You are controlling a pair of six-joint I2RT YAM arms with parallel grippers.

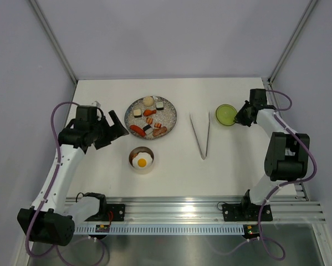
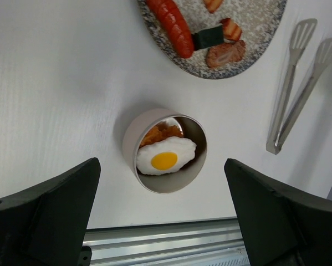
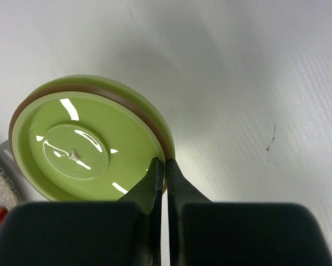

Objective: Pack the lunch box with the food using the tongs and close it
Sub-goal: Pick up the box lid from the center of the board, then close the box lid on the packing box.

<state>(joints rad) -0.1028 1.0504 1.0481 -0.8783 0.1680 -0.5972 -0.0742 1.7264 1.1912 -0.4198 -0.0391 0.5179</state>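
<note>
Pinching the lid (image 3: 88,147) by its rim, the right claw (image 3: 166,162) sits at the right of the top view. The lunch box (image 1: 142,159) lies lower left of it, past the tongs (image 1: 200,136). The left claw (image 2: 160,163) is nearer the lunch box, wide open and empty.

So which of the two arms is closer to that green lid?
Right. The right arm has its jaws shut on the lid, at its rim. The left arm holds its jaws open far across the table, near the lunch box.
</note>
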